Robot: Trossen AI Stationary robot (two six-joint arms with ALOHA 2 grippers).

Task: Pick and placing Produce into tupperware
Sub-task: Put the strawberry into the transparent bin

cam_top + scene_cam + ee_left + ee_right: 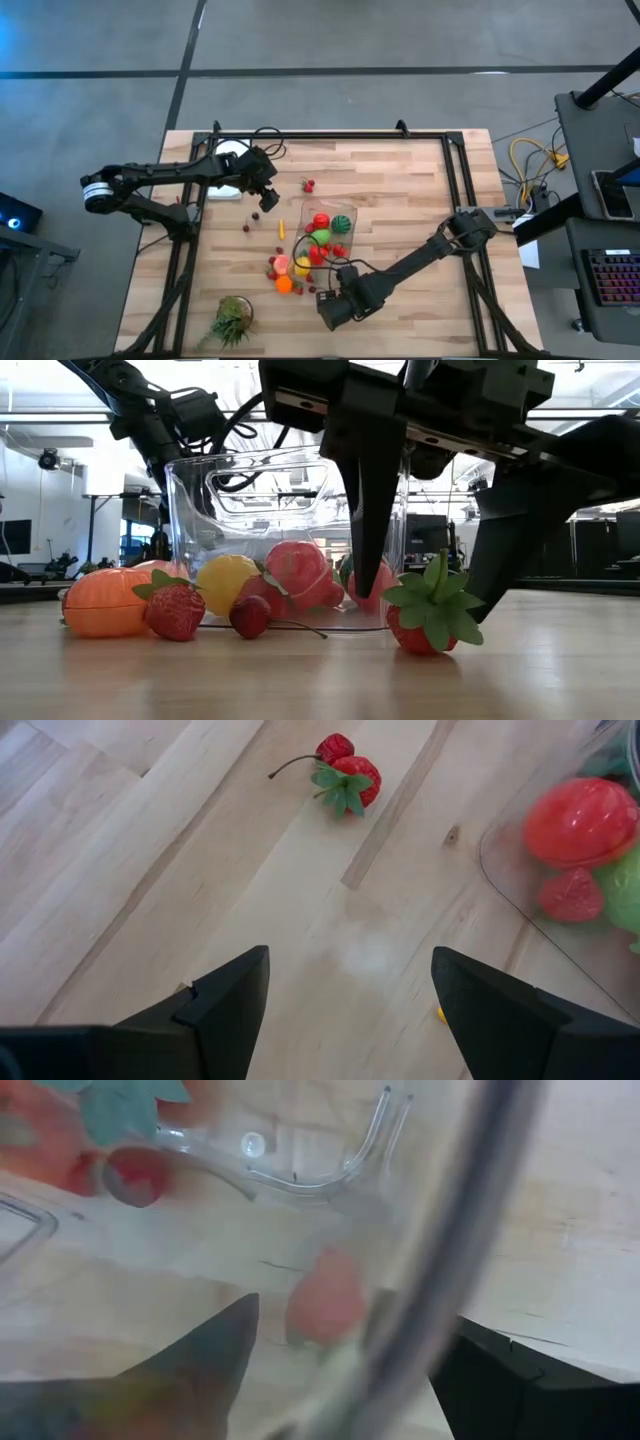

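The clear tupperware (303, 225) sits mid-table and holds several produce pieces, red, green and yellow. More pieces lie loose around it: a strawberry with a cherry (345, 775) beyond its far-left corner, and orange and pink pieces (283, 275) at its near-left corner. My right gripper (325, 295) is open, low at the container's near side. Its fingers stand on either side of a leafy red strawberry (430, 622) on the table. My left gripper (268, 195) is open and hovers left of the container, short of the strawberry and cherry. My right gripper comes down from above with one finger (368, 530) on each side of the strawberry's body (415, 635), which rests on the table. Its leaves cover the other fingertip, so I cannot tell whether either finger touches it.
A leafy green tuft (232, 320) lies near the table's near-left corner. A white sheet (230, 165) lies at the far left under the left arm. Small red pieces (250, 222) and an orange one (282, 228) dot the wood left of the container. Bare wood lies to the right.
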